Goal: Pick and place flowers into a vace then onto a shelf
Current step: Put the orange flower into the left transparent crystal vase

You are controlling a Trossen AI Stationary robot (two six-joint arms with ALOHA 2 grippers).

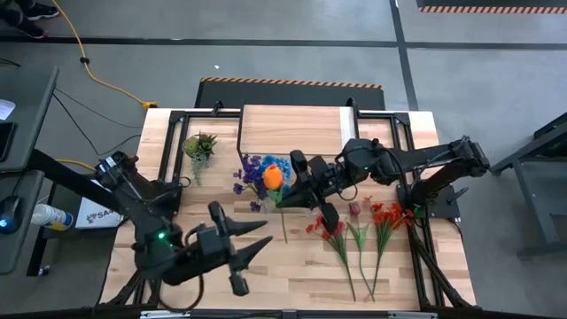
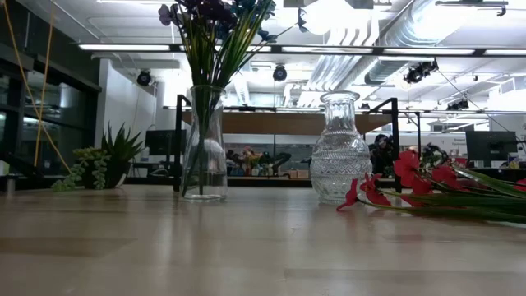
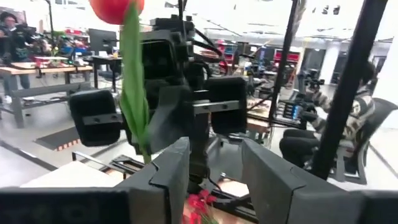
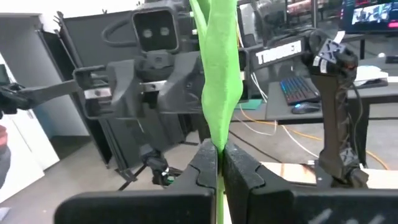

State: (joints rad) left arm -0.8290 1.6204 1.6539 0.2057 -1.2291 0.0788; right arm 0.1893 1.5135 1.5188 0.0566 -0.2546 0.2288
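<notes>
While the right end effector [image 4: 219, 163] pinches a green stem [image 4: 221, 93] upright between closed fingers, the left end effector [image 3: 214, 165] faces it, part-open and empty.

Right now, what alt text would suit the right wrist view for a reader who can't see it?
The right gripper has its dark fingers shut on a green flower stem rising between them. Beyond it, the left arm faces the camera, with desks and a keyboard behind.
</notes>
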